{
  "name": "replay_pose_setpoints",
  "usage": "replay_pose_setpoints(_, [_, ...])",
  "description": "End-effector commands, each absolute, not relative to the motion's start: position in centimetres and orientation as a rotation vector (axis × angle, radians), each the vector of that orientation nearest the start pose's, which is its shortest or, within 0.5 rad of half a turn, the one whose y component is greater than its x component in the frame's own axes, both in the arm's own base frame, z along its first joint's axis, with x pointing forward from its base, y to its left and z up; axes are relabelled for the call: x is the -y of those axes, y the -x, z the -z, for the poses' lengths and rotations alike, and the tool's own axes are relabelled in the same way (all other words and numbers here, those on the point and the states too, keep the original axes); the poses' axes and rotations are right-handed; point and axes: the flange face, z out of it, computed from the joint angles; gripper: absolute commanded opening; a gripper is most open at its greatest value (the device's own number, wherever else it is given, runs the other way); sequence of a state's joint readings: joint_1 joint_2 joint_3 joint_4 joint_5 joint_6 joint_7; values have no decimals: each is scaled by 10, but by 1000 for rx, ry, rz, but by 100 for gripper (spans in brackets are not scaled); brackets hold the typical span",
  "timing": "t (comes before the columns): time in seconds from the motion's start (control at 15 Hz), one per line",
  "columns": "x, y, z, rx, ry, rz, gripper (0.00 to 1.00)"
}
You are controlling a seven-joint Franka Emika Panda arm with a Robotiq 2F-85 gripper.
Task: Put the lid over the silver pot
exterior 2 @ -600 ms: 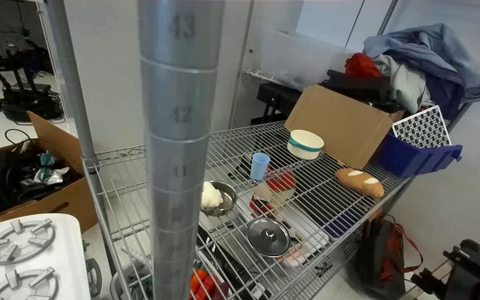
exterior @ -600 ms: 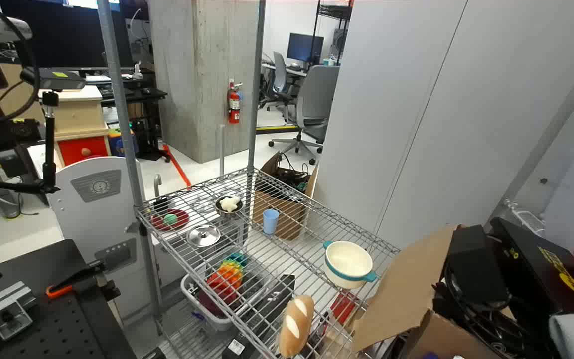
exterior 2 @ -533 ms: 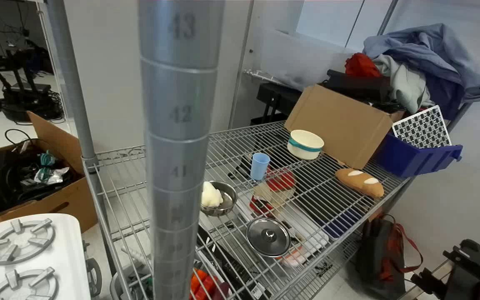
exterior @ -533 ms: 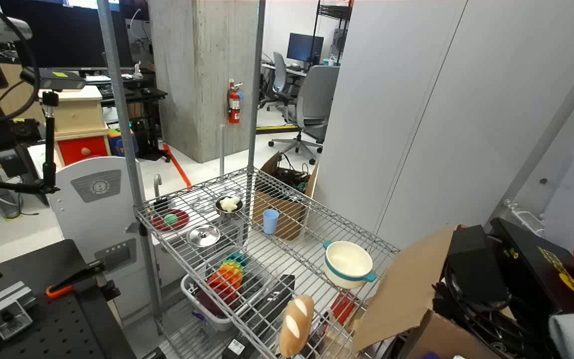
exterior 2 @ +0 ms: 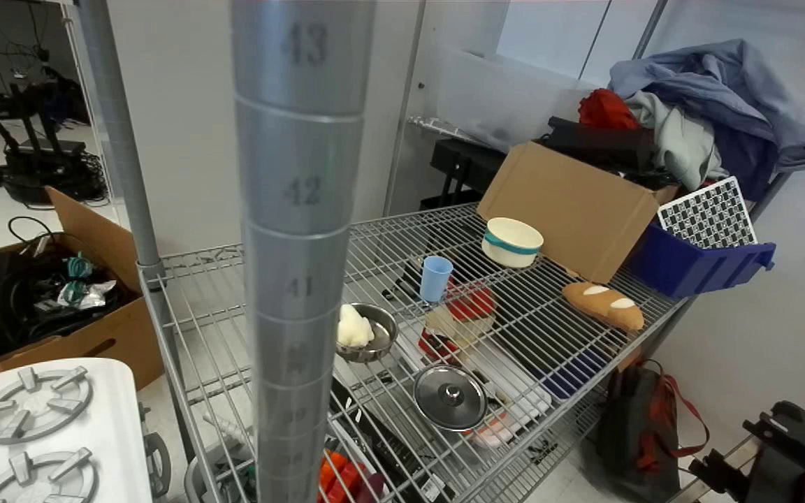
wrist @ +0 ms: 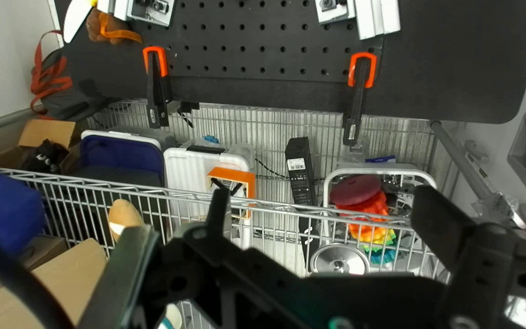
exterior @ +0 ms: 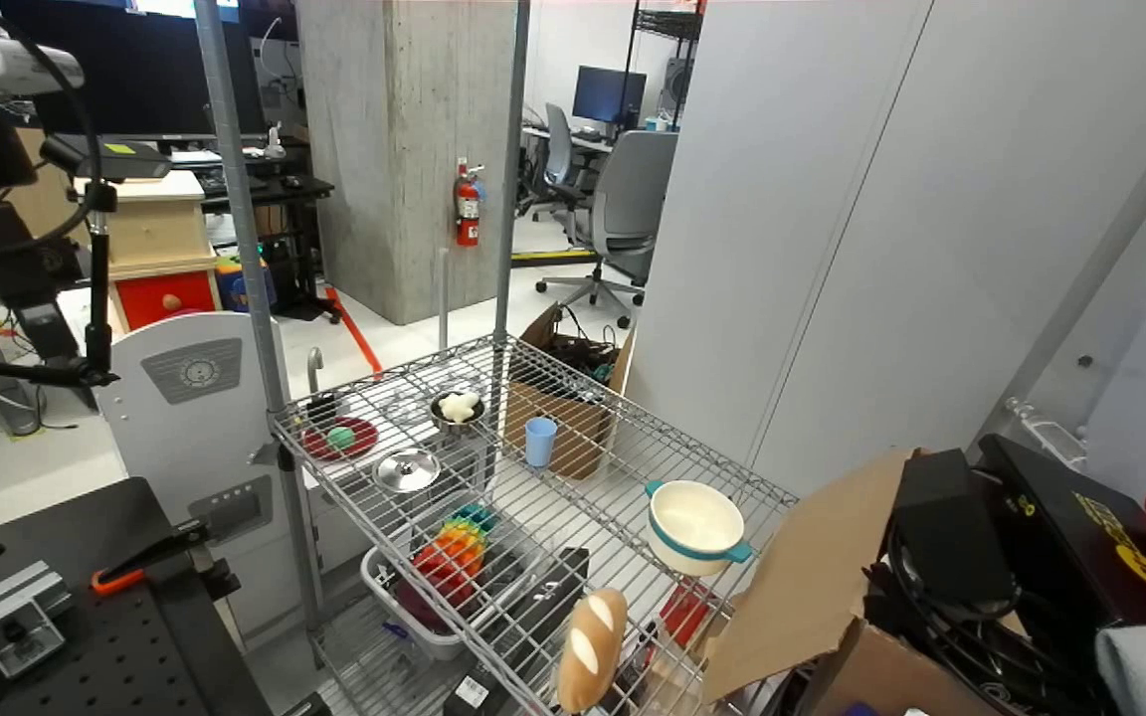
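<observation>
- Black two-fingered gripper (wrist: pixel 322 201): fingers (wrist: pixel 217 213) spread wide in the wrist view, nothing held between them.
- Round silver metal lid (wrist: pixel 335 254): laid flat, knob (wrist: pixel 338 264) upward, on a grey wire-grid metal shelf (exterior: pixel 653 420); well apart from the fingers, framed by the gap between them in the wrist view.
- Round silver metal pot (exterior 2: pixel 383 334): left uncovered on the shelf, near the lid but not touched by it; well apart from the fingers, not clearly made out in the wrist view.
- Lumpy off-white item (exterior 2: pixel 353 327): contained in the pot, well apart from the fingers; material not determined. Whether the lid can be seated flat above it cannot be told.
- Completed, as judged: no part of the covering; the lid is not yet grasped.
- Outstanding, as judged: the fingers to be brought to the lid; the knob to be gripped; the lid to be lifted, carried and set over the pot; the fingers to be parted and withdrawn.
</observation>
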State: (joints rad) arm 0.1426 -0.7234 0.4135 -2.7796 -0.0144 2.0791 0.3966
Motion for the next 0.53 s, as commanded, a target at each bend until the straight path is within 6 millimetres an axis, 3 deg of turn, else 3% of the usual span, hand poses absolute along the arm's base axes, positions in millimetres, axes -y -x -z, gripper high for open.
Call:
replay_pose_setpoints(0.0, [-142,-334,-370,152,3391,182,100])
replay_pose_setpoints(0.47, [-111,-426,-288,176,3332,176,100])
